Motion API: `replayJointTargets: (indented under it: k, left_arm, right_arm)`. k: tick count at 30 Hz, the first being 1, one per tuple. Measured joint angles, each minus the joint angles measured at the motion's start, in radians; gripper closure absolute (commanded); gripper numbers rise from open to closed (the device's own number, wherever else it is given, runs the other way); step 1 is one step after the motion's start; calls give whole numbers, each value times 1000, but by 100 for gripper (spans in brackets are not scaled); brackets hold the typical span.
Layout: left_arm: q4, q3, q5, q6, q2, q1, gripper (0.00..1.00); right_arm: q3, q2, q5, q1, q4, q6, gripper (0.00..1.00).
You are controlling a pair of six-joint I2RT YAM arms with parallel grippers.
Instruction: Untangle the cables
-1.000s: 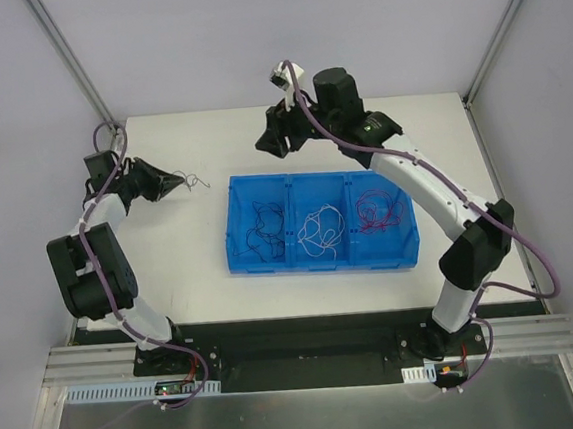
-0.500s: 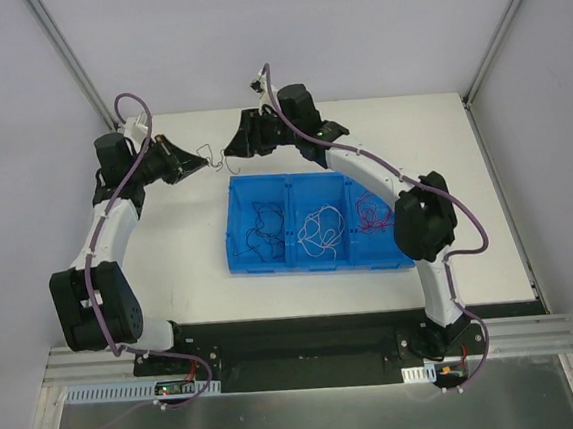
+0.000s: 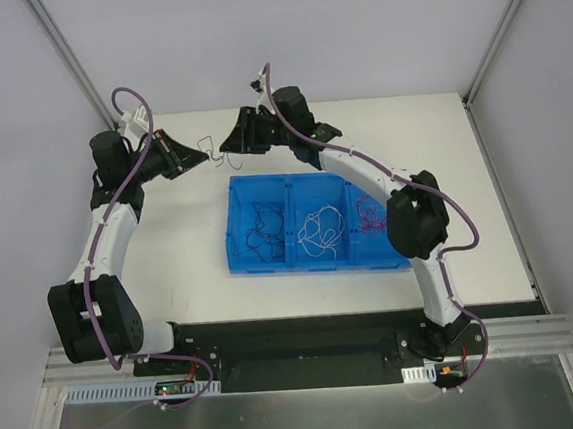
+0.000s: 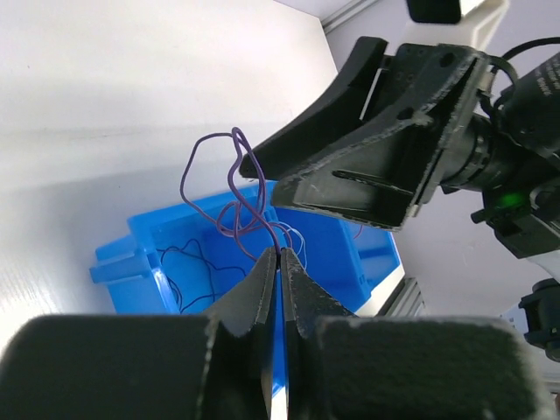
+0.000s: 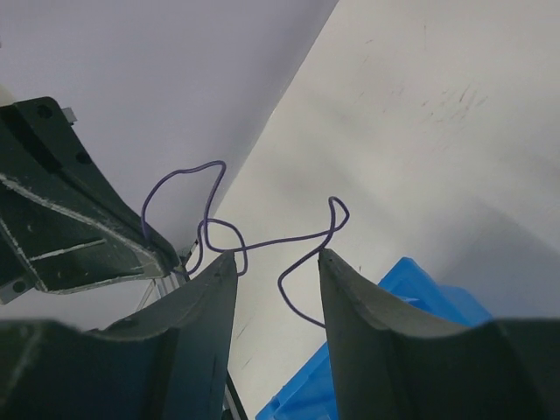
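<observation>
status: by my read, mostly done. The blue bin (image 3: pixel 239 267) on the table (image 3: pixel 170 255) has 3 compartments, each with only 1 colour in it.
left compartment: dark cables (image 3: pixel 258 232), loose curls.
middle compartment: white cable (image 3: pixel 318 234).
right compartment: red cable (image 3: pixel 378 209).
left to do: the purple cable (image 5: pixel 262 240) hangs in the air past the bin's far-left corner, in no compartment. It crosses itself in 2 or 3 loops, with a tighter cluster near the pinch point. It likely needs pulling straight, then dropping in a compartment, probably the dark one. Can't tell if it's 1 strand or more.
left gripper (image 4: pixel 280 259): jaws fully together, pinching the purple cable at 1 end. The loops rise out of the tips toward the other gripper.
right gripper (image 5: pixel 276 262): jaws partly apart with a moderate gap, nothing clamped. Its tips face the left gripper's tips, near but not touching. The cable crosses the gap right at the tips. Whether it touches the fingertips or just clears them, can't tell.
next, my read: the right jaws close on the strand that spans the gap, then the 2 arms draw apart.
risk: the wire is hair-thin and springy, so it could slip out of the gap, or the pull could tighten the cluster instead of opening it.
</observation>
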Motion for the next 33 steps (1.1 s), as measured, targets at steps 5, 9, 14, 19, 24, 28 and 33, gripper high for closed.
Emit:
replayJointTargets:
  k: [5, 9, 14, 19, 24, 28, 33]
  left_arm:
    - [24, -5, 11, -6, -1, 0, 100]
    - [35, -7, 22, -11, -1, 0, 100]
    - [65, -18, 29, -24, -5, 0, 100]
    - [33, -23, 0, -6, -49, 19, 100]
    - [16, -28, -48, 31, -131, 48, 100]
    - [24, -37, -61, 24, -158, 86, 100]
    - [23, -53, -61, 12, -160, 87, 100]
  right_arm:
    - [5, 27, 13, 0, 3, 27, 58]
    - [5, 38, 29, 0, 4, 39, 81]
    - [4, 39, 44, -2, 5, 40, 99]
    - [-84, -5, 143, -18, -14, -23, 99]
    - [-205, -99, 269, -69, -53, -91, 99]
    - [-222, -147, 312, -120, -57, -114, 99]
    - [-228, -173, 316, -134, -37, -114, 99]
